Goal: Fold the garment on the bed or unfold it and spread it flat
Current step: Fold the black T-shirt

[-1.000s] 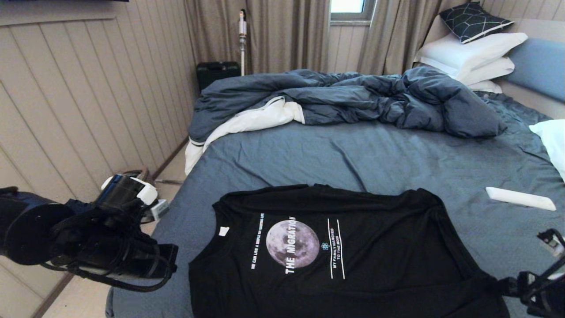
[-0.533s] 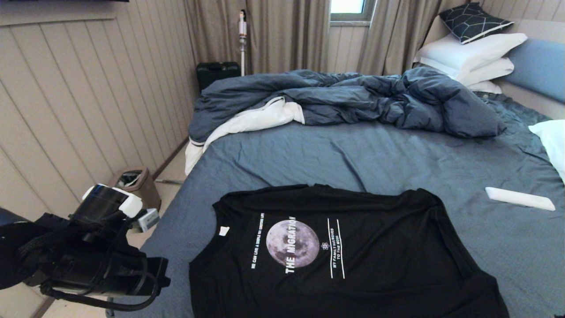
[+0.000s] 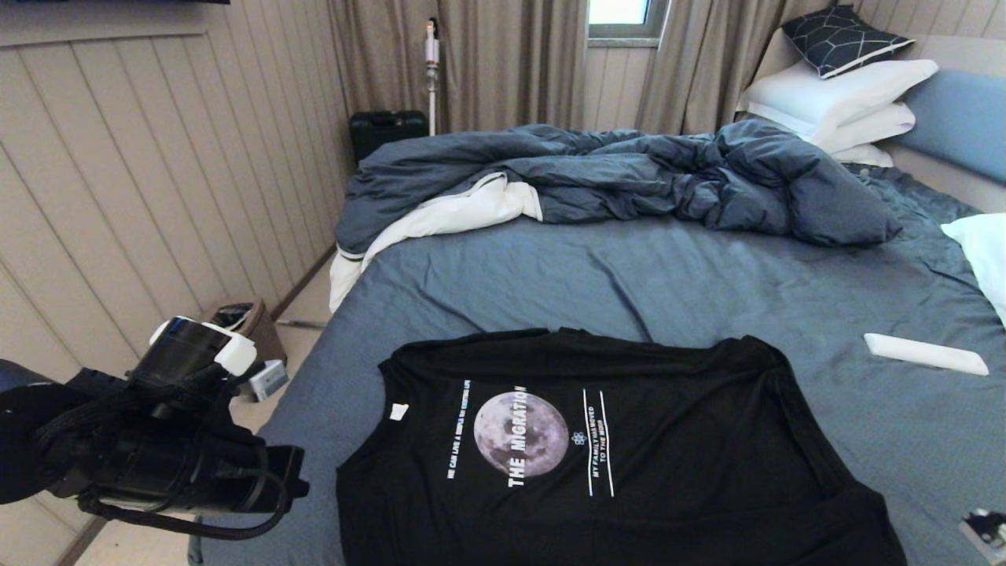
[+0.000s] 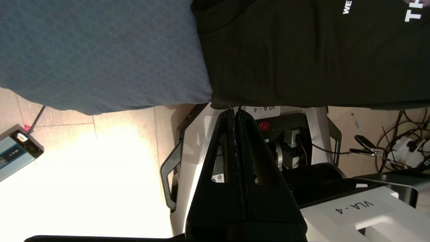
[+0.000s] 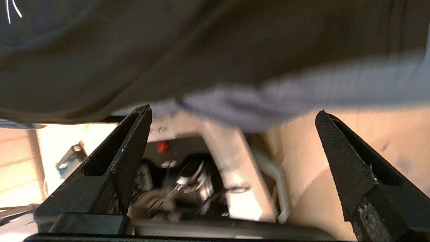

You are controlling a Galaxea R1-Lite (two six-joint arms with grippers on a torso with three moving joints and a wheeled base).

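Note:
The garment point(image 3: 676, 464), a black T-shirt with a grey moon print, lies spread flat, print up, at the near edge of the bed point(image 3: 629, 275). Its near hem point(image 4: 302, 67) hangs over the bed's edge. My left arm point(image 3: 157, 464) hovers off the bed's near left corner. The left gripper point(image 4: 235, 111) is shut with nothing between its fingers, its tips just below the garment's hanging edge. My right gripper point(image 5: 232, 113) is wide open and empty just off the near edge of the garment point(image 5: 168, 50) and the sheet point(image 5: 302, 87). Only a scrap of the right arm point(image 3: 986, 527) shows in the head view.
A rumpled dark blue duvet point(image 3: 629, 173) lies across the far half of the bed, with white pillows point(image 3: 841, 94) at the headboard. A flat white object point(image 3: 926, 354) rests on the sheet at the right. A small bin point(image 3: 244, 322) stands on the floor by the wall.
My right gripper has left the garment's near right corner and moved just off the bed's near edge, almost out of the head view. The left arm has barely moved.

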